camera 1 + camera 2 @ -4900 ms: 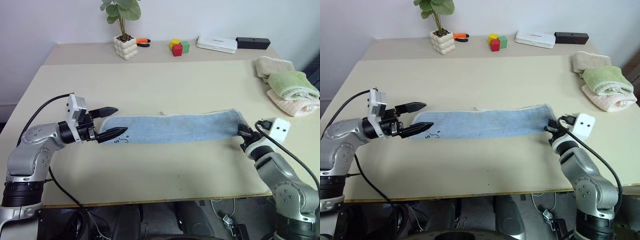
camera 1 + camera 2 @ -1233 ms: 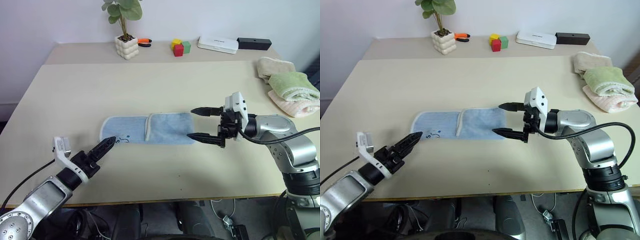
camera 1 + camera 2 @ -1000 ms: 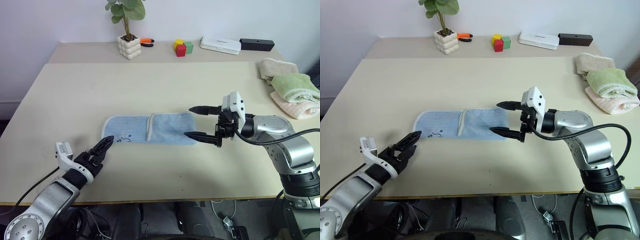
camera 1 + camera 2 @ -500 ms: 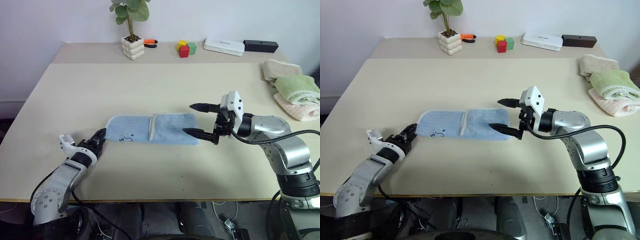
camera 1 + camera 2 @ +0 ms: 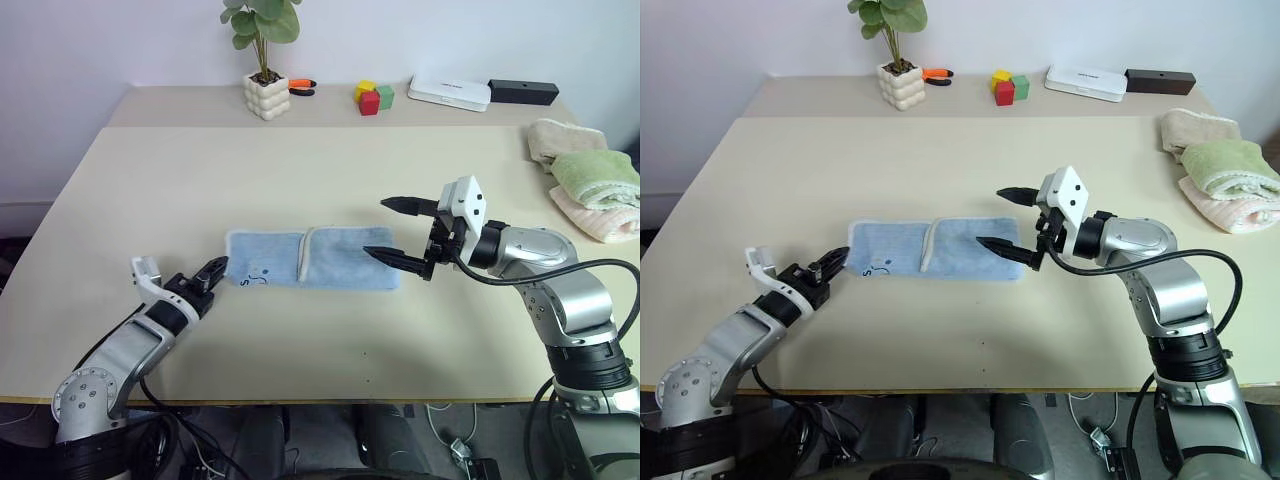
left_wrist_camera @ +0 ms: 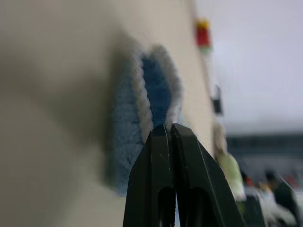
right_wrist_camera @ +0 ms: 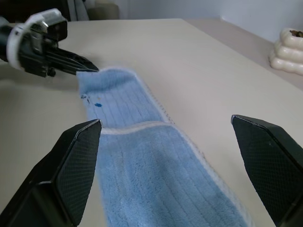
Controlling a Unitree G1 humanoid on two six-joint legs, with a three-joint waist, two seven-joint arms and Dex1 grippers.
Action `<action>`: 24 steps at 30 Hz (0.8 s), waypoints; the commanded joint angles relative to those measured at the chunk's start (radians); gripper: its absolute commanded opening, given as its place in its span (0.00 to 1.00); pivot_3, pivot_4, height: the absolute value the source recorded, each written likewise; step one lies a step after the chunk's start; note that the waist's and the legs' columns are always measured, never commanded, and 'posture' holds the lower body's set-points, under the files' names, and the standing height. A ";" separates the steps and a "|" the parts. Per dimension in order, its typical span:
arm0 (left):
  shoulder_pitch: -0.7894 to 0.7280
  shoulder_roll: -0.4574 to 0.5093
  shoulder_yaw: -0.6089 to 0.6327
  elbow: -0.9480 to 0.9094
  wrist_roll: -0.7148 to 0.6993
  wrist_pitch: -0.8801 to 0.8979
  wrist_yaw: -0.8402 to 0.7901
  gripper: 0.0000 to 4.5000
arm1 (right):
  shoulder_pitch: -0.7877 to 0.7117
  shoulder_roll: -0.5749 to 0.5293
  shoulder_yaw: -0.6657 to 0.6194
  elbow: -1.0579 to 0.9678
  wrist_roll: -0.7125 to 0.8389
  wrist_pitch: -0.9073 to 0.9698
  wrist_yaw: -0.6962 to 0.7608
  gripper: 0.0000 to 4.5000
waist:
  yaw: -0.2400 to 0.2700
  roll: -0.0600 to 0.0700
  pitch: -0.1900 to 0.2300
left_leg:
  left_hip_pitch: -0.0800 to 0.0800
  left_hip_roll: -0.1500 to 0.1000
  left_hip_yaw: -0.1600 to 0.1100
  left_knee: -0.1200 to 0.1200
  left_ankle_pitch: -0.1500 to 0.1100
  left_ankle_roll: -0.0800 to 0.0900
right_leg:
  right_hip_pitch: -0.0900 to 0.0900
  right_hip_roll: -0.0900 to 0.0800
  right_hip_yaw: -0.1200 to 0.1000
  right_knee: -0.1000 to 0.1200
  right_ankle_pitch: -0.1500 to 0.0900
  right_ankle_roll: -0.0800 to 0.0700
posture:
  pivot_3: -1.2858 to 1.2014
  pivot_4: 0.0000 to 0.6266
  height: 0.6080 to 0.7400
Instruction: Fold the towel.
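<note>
Surface [image 5: 300, 160]: beige, wide.

Towel [image 5: 312, 259]: light blue, whitish hem, lying flat near the middle of the surface, toward its front edge; its right-hand part is folded over onto itself, a small dark mark showing on the single layer at the left end.

Right gripper [image 5: 396, 232]: fingers spread wide, one above the other, just past the towel's folded right end (nothing between them).

Left gripper [image 5: 212, 271]: fingers pressed together, tips at the towel's left hem; whether they pinch the cloth cannot be told.
</note>
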 commanded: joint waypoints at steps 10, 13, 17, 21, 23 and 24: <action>-0.197 0.063 -0.173 -0.183 0.032 0.027 -0.047 0.01 | 0.018 -0.064 -0.056 0.054 -0.024 -0.045 0.040 1.00 | 0.000 0.000 0.000 | 0.000 0.000 0.000 0.000 0.000 0.000 | 0.000 0.000 0.000 0.000 0.000 0.000 | 0.52 0.24 1.00; -0.261 0.051 -0.232 -0.145 0.091 0.042 -0.095 0.01 | 0.038 -0.110 -0.096 0.055 0.003 -0.028 0.073 1.00 | 0.001 0.000 0.000 | 0.000 0.000 0.000 0.000 0.000 0.000 | 0.000 0.000 0.000 0.000 0.000 0.000 | 0.52 0.24 1.00; -0.335 0.017 -0.311 -0.081 0.170 0.070 -0.158 0.01 | 0.083 -0.181 -0.184 0.045 0.065 0.003 0.128 1.00 | 0.001 -0.001 0.001 | 0.000 0.000 0.000 0.000 0.000 0.000 | 0.000 0.000 0.000 -0.001 0.000 0.000 | 0.52 0.24 1.00; -0.406 -0.043 -0.408 -0.016 0.309 0.081 -0.295 0.01 | 0.131 -0.219 -0.246 0.038 0.072 -0.006 0.132 1.00 | 0.001 -0.001 0.001 | -0.001 0.000 0.000 0.000 0.000 0.000 | 0.000 0.000 0.000 -0.001 0.000 0.000 | 0.52 0.24 1.00; -0.440 -0.094 -0.433 0.025 0.347 0.081 -0.329 0.01 | 0.145 -0.220 -0.260 0.024 0.076 0.003 0.122 1.00 | -0.003 -0.002 0.001 | -0.001 0.000 0.000 0.000 0.000 0.000 | 0.000 0.001 0.000 -0.001 0.000 0.000 | 0.52 0.24 1.00; -0.467 -0.134 -0.451 0.066 0.371 0.080 -0.346 0.01 | 0.156 -0.218 -0.266 0.010 0.076 0.006 0.111 1.00 | -0.002 -0.002 0.001 | -0.001 0.000 0.000 0.000 0.000 0.000 | 0.000 0.001 0.000 -0.001 0.000 0.000 | 0.52 0.24 1.00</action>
